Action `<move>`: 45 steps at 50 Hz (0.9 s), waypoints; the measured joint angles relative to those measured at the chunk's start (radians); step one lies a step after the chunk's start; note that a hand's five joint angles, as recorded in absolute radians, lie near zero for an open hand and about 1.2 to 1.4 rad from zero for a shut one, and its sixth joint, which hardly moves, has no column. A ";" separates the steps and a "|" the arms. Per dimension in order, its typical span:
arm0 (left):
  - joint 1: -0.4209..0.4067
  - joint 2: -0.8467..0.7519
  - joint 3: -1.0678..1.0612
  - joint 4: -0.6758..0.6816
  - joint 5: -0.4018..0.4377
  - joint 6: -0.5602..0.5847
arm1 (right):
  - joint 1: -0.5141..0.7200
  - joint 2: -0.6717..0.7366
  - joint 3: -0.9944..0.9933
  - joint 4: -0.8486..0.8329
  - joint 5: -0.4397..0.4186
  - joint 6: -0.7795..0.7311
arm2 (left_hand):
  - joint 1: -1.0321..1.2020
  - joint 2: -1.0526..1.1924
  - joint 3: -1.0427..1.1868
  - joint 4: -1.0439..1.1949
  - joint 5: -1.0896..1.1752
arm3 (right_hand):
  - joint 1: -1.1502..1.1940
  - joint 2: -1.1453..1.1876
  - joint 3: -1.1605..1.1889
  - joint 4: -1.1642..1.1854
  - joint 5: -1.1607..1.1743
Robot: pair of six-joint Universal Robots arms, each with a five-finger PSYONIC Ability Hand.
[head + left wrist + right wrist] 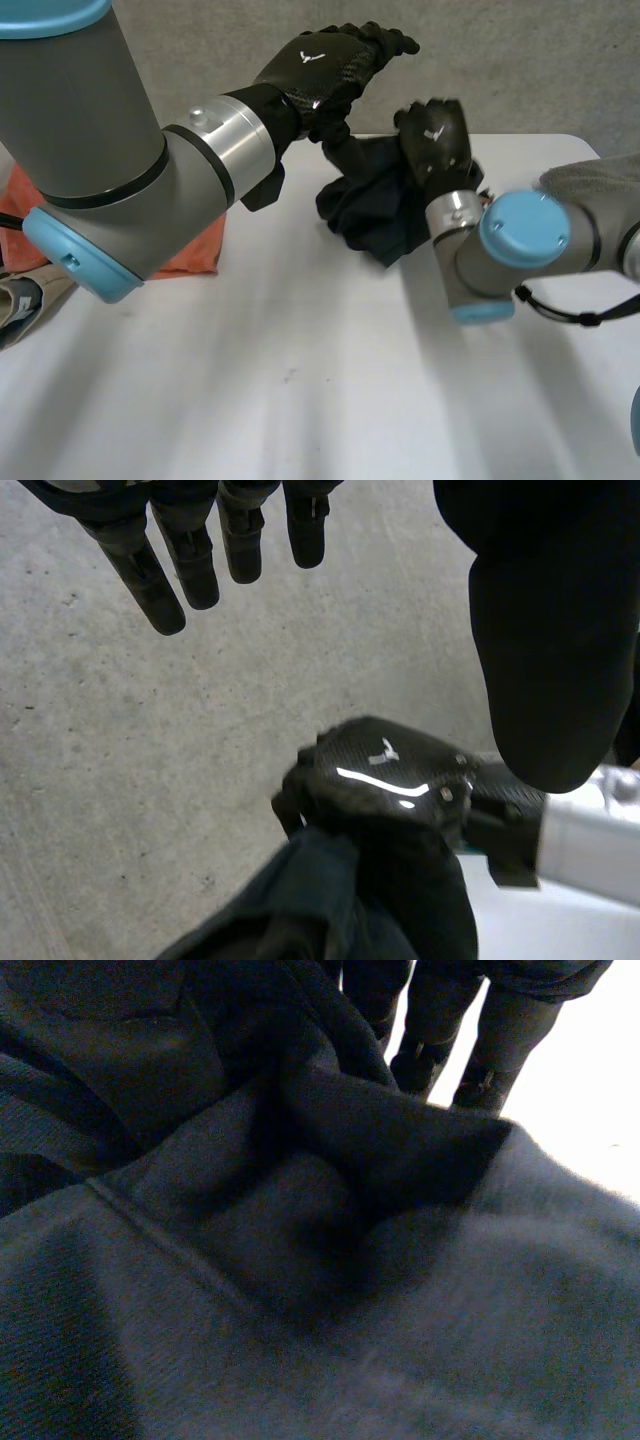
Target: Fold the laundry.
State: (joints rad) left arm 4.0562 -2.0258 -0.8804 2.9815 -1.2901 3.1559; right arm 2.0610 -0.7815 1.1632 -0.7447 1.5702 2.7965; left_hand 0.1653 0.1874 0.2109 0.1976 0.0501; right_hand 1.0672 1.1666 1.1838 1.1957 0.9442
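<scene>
Gripping the bunched dark cloth (365, 215) with curled right hand (435, 140) over the white table (300, 380); keeping left hand (320, 65) raised just beside, fingers (187, 565) straight, seemingly empty.

White table (300, 400), grey concrete surface (520, 60) beyond it

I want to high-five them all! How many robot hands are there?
2. The left robot hand is raised over the dark cloth; the right robot hand grips that cloth.
</scene>
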 measured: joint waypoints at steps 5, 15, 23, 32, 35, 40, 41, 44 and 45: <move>0.006 0.006 0.002 -0.001 0.000 -0.007 | -0.035 0.002 -0.066 0.087 -0.014 0.053 | 0.000 0.000 0.000 0.000 0.000 | 0.000 0.000 0.000 0.000 0.025; 0.019 0.015 -0.041 0.005 0.008 -0.007 | -0.069 -0.010 0.059 0.263 0.006 0.088 | 0.000 0.000 0.000 0.000 0.000 | 0.000 0.000 0.000 0.000 0.030; 0.019 0.005 -0.065 0.014 0.018 -0.004 | -0.127 -0.068 0.218 0.259 -0.025 0.051 | 0.000 0.000 0.000 0.000 0.000 | -0.216 -0.240 -0.236 -0.234 -0.204; 0.008 -0.005 -0.066 0.019 0.020 -0.006 | -0.204 -0.146 0.307 0.290 -0.205 -0.138 | 0.000 0.000 0.000 0.000 0.000 | -0.822 -0.936 -0.952 -0.955 -0.901; 0.006 -0.006 -0.066 0.019 0.020 -0.007 | -0.230 -0.169 0.322 0.320 -0.263 -0.186 | 0.000 0.000 0.000 0.000 0.000 | -0.831 -0.956 -0.972 -0.979 -0.901; 0.004 -0.010 -0.065 0.020 0.020 -0.009 | -0.282 -0.185 0.342 0.379 -0.355 -0.269 | 0.000 0.000 0.000 0.000 0.000 | -0.832 -0.957 -0.972 -0.980 -0.901; 0.003 -0.012 -0.064 0.020 0.020 -0.009 | -0.293 -0.182 0.344 0.389 -0.370 -0.286 | 0.000 0.000 0.000 0.000 0.000 | -0.832 -0.957 -0.972 -0.980 -0.901; 0.002 -0.018 -0.063 0.021 0.020 -0.009 | -0.315 -0.167 0.349 0.405 -0.401 -0.322 | 0.000 0.000 0.000 0.000 0.000 | -0.832 -0.956 -0.972 -0.980 -0.901; 0.001 -0.019 -0.062 0.021 0.020 -0.009 | -0.321 -0.160 0.350 0.406 -0.408 -0.331 | 0.000 0.000 0.000 0.000 0.000 | -0.832 -0.957 -0.972 -0.980 -0.901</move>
State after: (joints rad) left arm 4.0570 -2.0451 -0.9424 3.0022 -1.2702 3.1464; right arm 1.7404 -0.9419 1.5136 -0.3383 1.1624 2.4650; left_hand 0.1653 0.1874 0.2109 0.1976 0.0501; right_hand 0.2356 0.2100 0.2115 0.2152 0.0430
